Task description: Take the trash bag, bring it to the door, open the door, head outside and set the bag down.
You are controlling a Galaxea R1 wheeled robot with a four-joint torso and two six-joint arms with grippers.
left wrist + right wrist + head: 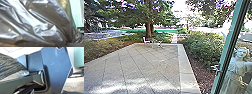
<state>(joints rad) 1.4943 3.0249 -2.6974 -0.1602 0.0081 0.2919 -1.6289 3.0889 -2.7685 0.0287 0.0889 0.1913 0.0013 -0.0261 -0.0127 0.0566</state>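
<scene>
You cannot tell whether the left gripper or the right gripper is spread, pressed together or pinching anything. At your left wrist camera is the trash bag point(43, 16), a large dark, shiny, crinkled plastic sack, very close to the lens. Your right wrist camera also has part of its wrinkled dark plastic, near the robot's jointed bar and its wide dark plate point(56, 69).

Farther out, on the right of your head view, a slanting pale green metal frame point(229, 40) with a black edge carries a small bright fitting point(217, 68); it is probably part of the door. Just beside it stands a pale stone statue of a figure point(236, 72).

Ahead of you spreads a grey paved patio point(146, 65) with patches of light on its near part. Near its far edge are a small white chair point(146, 40) and a light-coloured table point(159, 45), with a thick brown tree trunk point(149, 28) beyond. Dense green bushes point(204, 47) grow to the patio's right.
</scene>
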